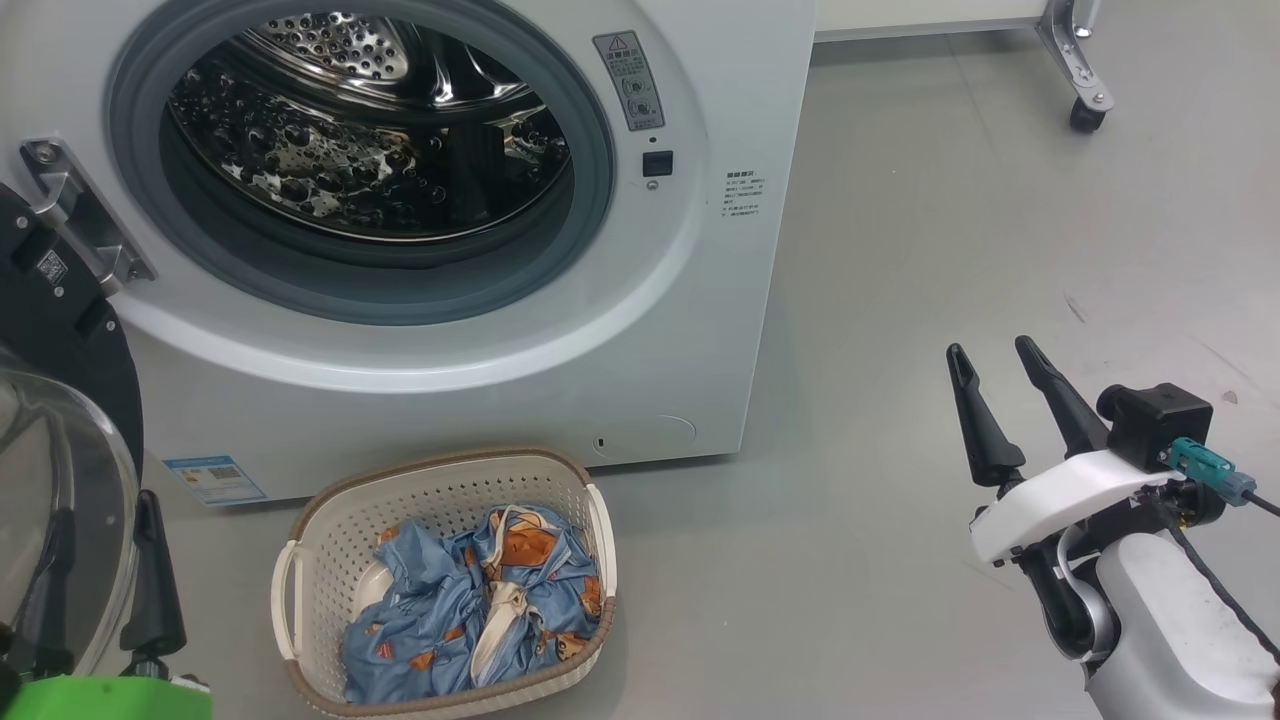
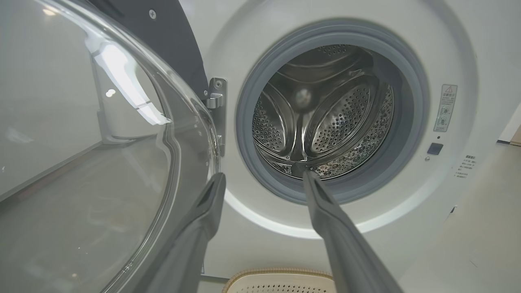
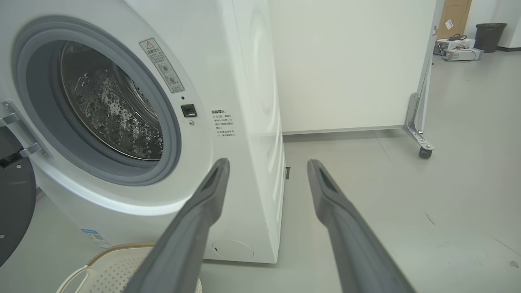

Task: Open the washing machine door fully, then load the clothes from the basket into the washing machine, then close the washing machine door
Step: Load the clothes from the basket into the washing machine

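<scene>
The washing machine [image 1: 700, 300] stands with its steel drum [image 1: 370, 130] exposed. The washing machine door [image 1: 60, 330] hangs swung out on its hinge at the left, its glass bowl [image 2: 101, 162] bulging toward me. Below the machine, the basket [image 1: 440, 465] sits on the floor with the blue printed clothes [image 1: 470, 600] heaped in it. My left gripper [image 2: 263, 177] is open beside the door's glass, one finger close to its edge, pointing at the drum. My right gripper [image 1: 990, 360] is open and empty above the floor, right of the machine.
Bare grey floor [image 1: 950, 250] stretches to the right of the machine. A metal frame leg on a caster [image 1: 1085, 100] stands at the far right under a white panel [image 3: 346, 61]. A dark bin [image 3: 490, 36] and boxes sit far off.
</scene>
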### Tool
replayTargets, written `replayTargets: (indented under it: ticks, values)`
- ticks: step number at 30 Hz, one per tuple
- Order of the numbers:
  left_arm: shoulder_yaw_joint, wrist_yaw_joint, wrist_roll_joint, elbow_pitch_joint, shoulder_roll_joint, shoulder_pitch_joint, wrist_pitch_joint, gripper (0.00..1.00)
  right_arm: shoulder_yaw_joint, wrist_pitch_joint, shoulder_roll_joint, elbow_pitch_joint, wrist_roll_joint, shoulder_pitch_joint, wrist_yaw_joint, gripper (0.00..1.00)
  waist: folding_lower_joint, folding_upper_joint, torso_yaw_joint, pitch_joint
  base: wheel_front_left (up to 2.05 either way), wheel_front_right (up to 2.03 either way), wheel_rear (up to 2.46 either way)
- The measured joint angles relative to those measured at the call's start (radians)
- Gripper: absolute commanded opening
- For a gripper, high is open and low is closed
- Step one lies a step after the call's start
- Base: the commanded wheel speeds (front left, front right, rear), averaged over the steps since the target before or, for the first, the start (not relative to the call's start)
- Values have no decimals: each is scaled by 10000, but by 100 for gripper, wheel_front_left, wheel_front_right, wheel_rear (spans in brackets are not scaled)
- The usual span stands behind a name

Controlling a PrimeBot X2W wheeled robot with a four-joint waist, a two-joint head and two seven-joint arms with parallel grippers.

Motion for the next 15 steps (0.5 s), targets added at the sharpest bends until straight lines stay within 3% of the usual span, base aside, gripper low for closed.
replayTargets:
  ticks: [15]
  values:
    - [40,0,0,-27,-8,-2,0,100,-48,0,46,-8,-2,-1,-2,100,0,0,23,103,14,-14,0]
